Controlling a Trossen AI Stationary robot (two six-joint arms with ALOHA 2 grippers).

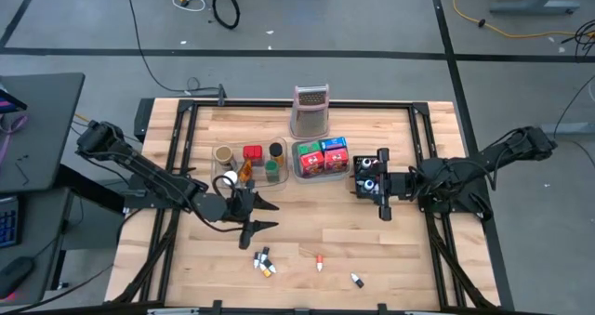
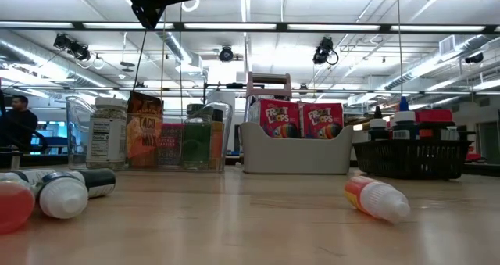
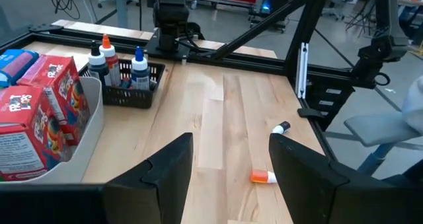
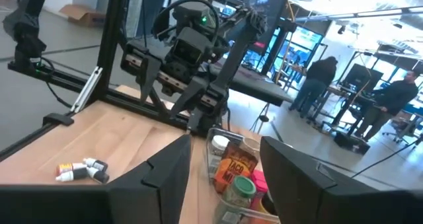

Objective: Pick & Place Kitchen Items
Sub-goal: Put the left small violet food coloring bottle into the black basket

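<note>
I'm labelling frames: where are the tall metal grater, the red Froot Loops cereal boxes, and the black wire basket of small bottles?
Tall metal grater (image 1: 310, 112), high view, its perforated face.
Red Froot Loops cereal boxes (image 2: 300, 119), low view, printed front.
Black wire basket of small bottles (image 3: 129, 92), left wrist view, its side wall.

The left gripper (image 3: 230, 161) is hovering with its fingers apart above the wooden table (image 3: 225, 112). Two small capsule-like pieces (image 3: 263, 177) are lying beyond it, while cereal boxes (image 3: 36, 115) are sitting in a grey tray (image 3: 82, 135) beside a black basket (image 3: 129, 92) of bottles (image 3: 139, 67).
</note>
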